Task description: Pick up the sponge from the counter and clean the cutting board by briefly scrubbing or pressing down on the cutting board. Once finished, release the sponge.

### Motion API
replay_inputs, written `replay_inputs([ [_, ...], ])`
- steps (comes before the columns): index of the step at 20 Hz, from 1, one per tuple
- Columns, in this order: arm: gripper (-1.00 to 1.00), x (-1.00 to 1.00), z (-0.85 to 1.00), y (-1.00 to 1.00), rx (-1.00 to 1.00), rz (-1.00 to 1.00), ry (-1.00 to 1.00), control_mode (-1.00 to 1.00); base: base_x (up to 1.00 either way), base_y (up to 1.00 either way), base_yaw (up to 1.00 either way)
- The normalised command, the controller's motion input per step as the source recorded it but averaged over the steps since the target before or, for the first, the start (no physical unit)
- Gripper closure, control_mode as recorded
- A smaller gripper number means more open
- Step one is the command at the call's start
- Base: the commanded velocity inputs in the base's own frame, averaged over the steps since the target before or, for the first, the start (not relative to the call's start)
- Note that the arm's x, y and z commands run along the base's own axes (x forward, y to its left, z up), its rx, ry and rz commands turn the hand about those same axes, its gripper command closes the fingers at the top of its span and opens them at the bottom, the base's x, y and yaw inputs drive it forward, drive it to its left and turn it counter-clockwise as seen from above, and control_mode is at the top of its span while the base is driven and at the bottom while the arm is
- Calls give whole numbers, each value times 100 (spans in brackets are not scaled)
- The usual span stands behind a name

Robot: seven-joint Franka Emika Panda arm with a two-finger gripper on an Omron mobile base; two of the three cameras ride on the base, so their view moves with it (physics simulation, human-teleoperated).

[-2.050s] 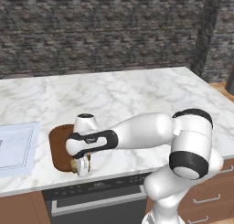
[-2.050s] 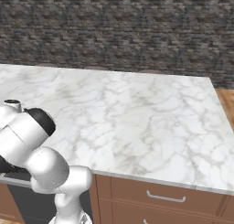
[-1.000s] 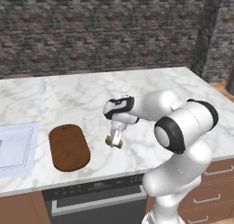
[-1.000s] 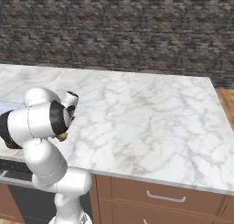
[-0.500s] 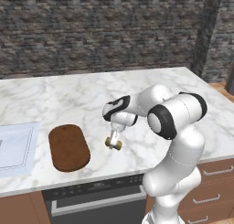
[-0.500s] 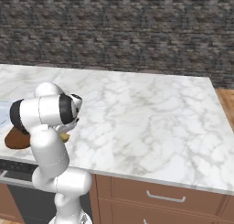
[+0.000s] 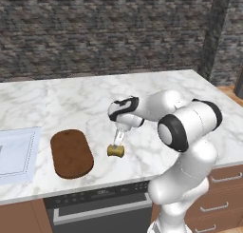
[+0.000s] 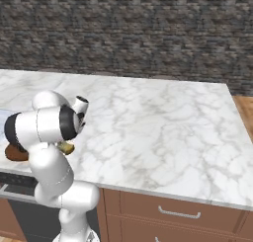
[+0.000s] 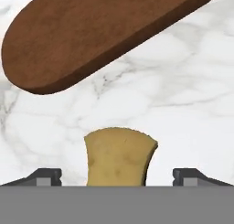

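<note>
The yellow-tan sponge (image 7: 115,151) lies on the white marble counter (image 7: 156,92), a short way right of the dark brown cutting board (image 7: 71,153). My gripper (image 7: 117,142) hangs just above the sponge, pointing down. In the hand view the sponge (image 9: 119,159) sits between the two fingertips (image 9: 44,177), which stand wide apart with a gap on each side, so the gripper (image 9: 117,178) is open. The board (image 9: 91,31) lies beyond the sponge there. From the right base view the sponge (image 8: 65,147) and an end of the board (image 8: 15,153) peek out behind my arm.
A pale bluish-white panel (image 7: 14,151) lies flat at the counter's left edge, beside the board. The counter's front edge runs just below the sponge, above an oven front (image 7: 99,203). A dark stone wall (image 7: 104,32) backs the counter.
The arm swung from over the board to the counter on its right, the sponge going with the hand. The sponge now rests on the counter.
</note>
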Motion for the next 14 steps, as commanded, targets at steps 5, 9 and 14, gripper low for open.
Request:
replay_inputs([
  [5,-100,-10,76,-9,0,-1,-19,-100,0,0,0],
  [9,-100,-62,67,-25,1,-9,-24,-100,0,0,0],
  [14,-100,-76,74,-13,3,-19,-22,-100,0,0,0],
])
